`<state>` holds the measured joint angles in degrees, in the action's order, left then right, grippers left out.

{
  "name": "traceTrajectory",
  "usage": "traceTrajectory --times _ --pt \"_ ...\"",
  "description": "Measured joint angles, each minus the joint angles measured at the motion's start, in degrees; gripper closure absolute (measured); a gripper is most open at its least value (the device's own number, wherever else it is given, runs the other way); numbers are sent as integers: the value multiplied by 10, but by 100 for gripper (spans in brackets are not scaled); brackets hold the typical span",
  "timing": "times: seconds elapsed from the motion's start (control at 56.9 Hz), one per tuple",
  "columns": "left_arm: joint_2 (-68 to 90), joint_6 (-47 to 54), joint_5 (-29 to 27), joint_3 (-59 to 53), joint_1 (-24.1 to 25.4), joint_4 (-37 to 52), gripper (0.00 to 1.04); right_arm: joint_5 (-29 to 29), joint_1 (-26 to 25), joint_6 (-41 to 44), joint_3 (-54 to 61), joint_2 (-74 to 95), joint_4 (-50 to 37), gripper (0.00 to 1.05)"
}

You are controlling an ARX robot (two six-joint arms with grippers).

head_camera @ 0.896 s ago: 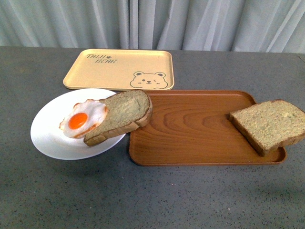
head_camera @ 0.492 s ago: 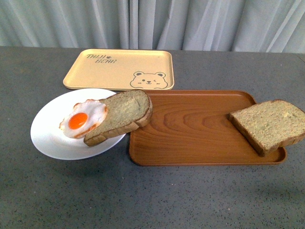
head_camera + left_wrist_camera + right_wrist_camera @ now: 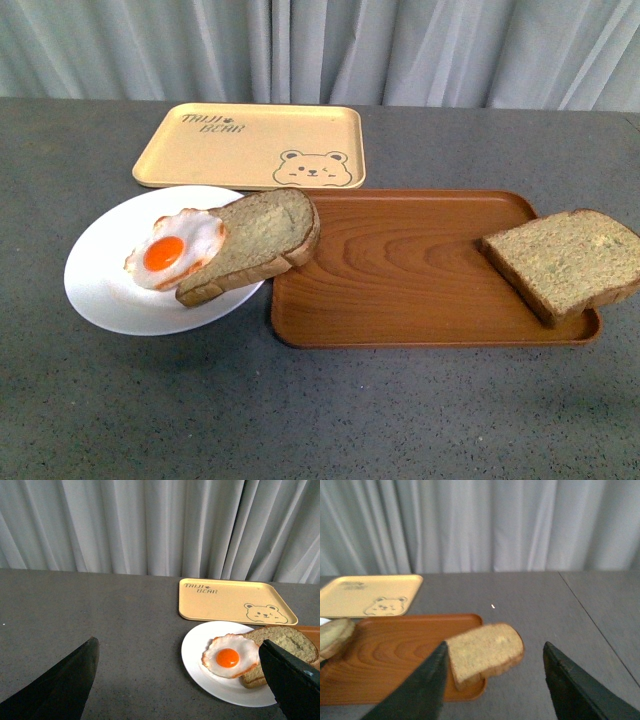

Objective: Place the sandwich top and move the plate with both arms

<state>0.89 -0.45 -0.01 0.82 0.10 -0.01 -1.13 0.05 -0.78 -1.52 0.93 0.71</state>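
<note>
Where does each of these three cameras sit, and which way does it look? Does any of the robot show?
Front view: on the robot's body, facing forward over the table at the plate, wooden tray and sandwich top; nothing of the robot shows.
Left wrist view: on the left wrist, looking past the open left hand at the plate and egg.
Right wrist view: on the right wrist, looking past the open right hand at the sandwich top.
All three share the bear tray.

Seemingly no change at all since the earlier front views, sandwich top (image 3: 565,265) and plate (image 3: 105,290) included
</note>
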Motion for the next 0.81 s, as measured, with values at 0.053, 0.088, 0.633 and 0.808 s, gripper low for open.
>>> traceTrajectory --times 0.053,0.088,0.633,0.808 --pt "0 0 0 0 0 0 9 -42 -9 -31 -29 52 71 41" --pt "0 0 0 0 0 0 9 -33 -49 -46 -48 131 69 34" --pt "0 0 0 0 0 0 9 200 -241 -168 -275 1007 -313 9" --pt "0 0 0 0 0 0 9 204 -191 -211 -326 1076 -333 9"
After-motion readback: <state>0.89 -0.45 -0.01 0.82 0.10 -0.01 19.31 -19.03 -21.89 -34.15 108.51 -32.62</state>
